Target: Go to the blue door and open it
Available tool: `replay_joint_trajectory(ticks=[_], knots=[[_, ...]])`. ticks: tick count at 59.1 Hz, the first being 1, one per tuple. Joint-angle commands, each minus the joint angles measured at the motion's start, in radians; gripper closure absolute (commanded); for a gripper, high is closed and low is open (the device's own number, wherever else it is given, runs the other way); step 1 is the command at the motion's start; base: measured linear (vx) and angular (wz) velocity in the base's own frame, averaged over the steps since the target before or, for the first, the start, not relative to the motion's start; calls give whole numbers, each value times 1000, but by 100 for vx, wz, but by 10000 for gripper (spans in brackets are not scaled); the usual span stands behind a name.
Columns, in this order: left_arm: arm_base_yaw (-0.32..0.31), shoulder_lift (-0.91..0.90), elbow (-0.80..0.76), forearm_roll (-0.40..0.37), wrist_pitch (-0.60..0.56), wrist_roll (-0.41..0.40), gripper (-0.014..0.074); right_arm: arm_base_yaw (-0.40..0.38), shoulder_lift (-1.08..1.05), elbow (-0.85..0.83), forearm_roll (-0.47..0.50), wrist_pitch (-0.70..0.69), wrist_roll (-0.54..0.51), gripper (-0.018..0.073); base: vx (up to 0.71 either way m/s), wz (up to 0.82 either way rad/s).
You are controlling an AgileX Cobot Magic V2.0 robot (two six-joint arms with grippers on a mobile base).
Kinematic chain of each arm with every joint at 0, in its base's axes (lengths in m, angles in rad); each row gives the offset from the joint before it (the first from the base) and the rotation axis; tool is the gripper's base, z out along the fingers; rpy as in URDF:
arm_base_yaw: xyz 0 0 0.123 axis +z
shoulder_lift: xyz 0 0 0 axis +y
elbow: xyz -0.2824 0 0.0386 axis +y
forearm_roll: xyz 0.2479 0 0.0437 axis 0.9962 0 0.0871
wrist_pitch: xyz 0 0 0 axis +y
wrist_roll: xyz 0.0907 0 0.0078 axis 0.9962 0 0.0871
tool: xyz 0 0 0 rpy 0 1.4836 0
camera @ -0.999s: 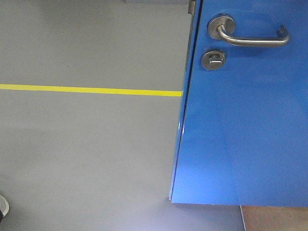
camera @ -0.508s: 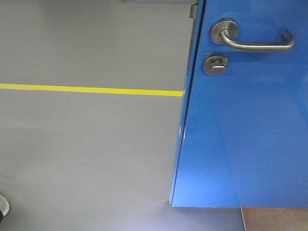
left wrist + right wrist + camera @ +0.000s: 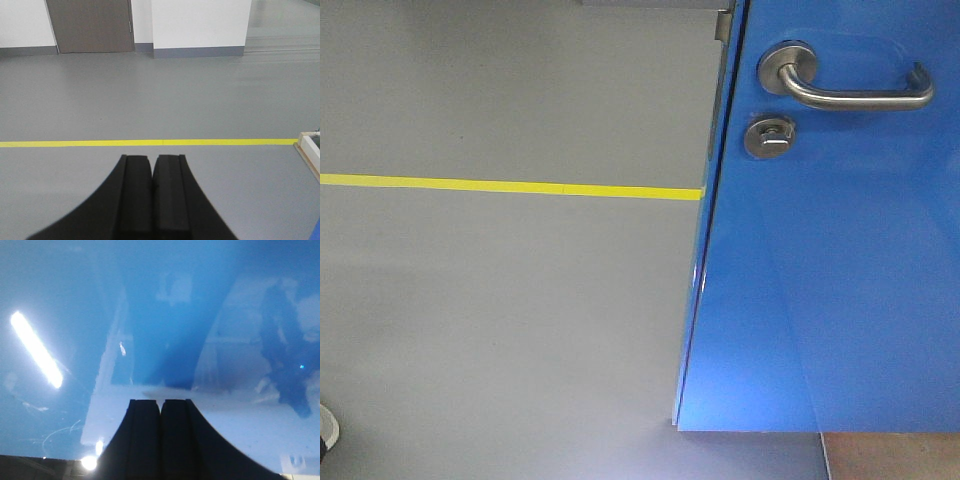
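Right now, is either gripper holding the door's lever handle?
No: the lever handle on the blue door is free in the front view, and both wrist views show shut, empty grippers.

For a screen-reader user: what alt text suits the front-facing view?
A glossy blue door fills the right side, with a steel lever handle and a round thumb-turn lock below it. Left of it, grey floor crossed by a yellow line.

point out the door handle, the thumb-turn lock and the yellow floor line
door handle (image 3: 855, 97): front view, on the horizontal lever bar.
thumb-turn lock (image 3: 769, 137): front view, on the round plate under the handle.
yellow floor line (image 3: 510, 186): front view, on the stripe left of the door.
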Motion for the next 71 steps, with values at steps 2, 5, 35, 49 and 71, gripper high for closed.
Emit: replay_joint_trajectory(ticks=[2, 5, 35, 49, 71], knots=[[-6, -12, -26, -2, -85, -7, 524, 0, -30, -29, 61, -22, -9, 547, 0, 0], [-6, -12, -26, -2, -85, -7, 524, 0, -30, -29, 61, -22, -9, 547, 0, 0], [-6, -12, -26, -2, -85, -7, 524, 46, -84, -115, -910, -69, -22, 547, 0, 0], [-6, -12, -26, -2, -85, -7, 524, 119, -185, -119, -1358, -131, -225, 547, 0, 0], [-6, -12, -26, -2, -85, -7, 524, 179, -525, 109, -1404, -224, -602, 547, 0, 0]])
